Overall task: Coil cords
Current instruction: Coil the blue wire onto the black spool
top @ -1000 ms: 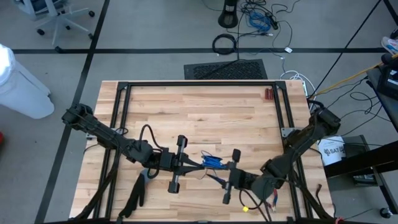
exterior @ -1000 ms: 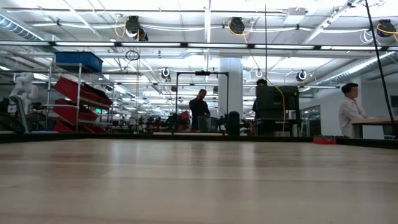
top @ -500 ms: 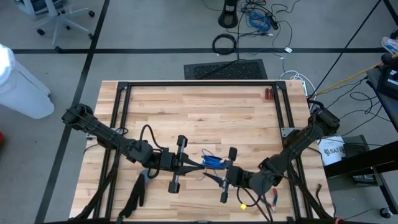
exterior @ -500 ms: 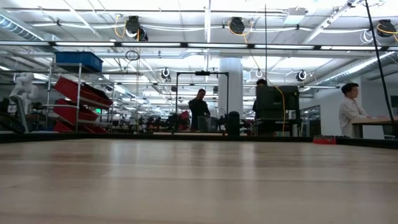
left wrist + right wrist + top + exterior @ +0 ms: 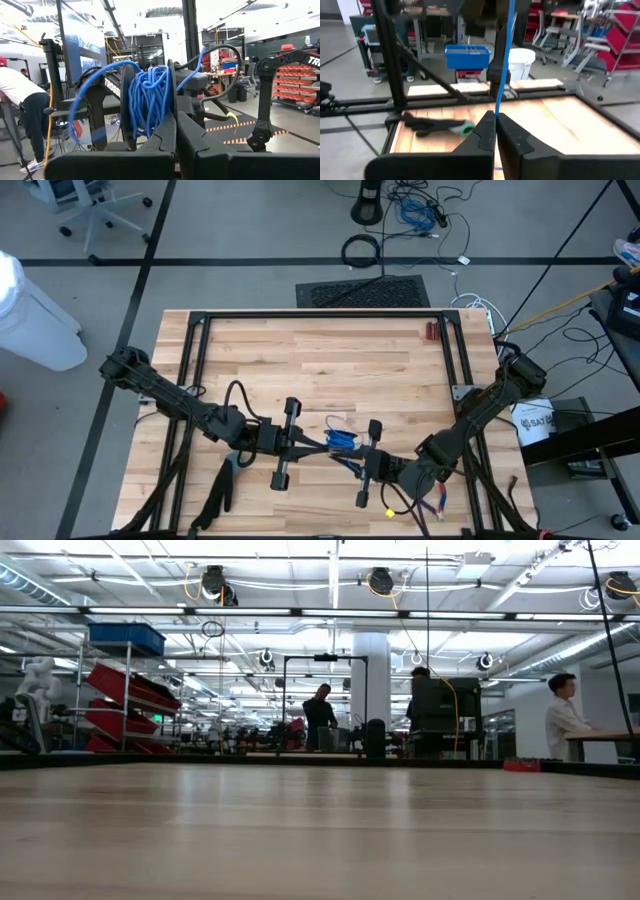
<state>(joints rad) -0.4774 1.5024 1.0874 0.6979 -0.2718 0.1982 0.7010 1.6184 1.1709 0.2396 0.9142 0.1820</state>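
The jaws of the left gripper [image 5: 312,444] are seen pressed together on the bundled blue cord [image 5: 341,439], which is held above the wooden bench [image 5: 320,355] near its front edge, at mid-width. In the left wrist view the cord [image 5: 150,100] is shown as a tight mass of loops wound on a dark spool-like part, directly beyond the closed fingertips [image 5: 167,131]. The jaws of the right gripper [image 5: 362,461] are closed on a single strand of the same cord; in the right wrist view this strand [image 5: 503,60] is seen running taut and straight away from the pinched fingertips [image 5: 490,125]. The right gripper is placed just beside the bundle, on the side opposite the left gripper, so that the bundle lies between the two. A dark glove-like object with a green cuff [image 5: 437,125] is seen lying on the bench beyond the strand. People [image 5: 322,715] are seen standing in the room behind the bench.
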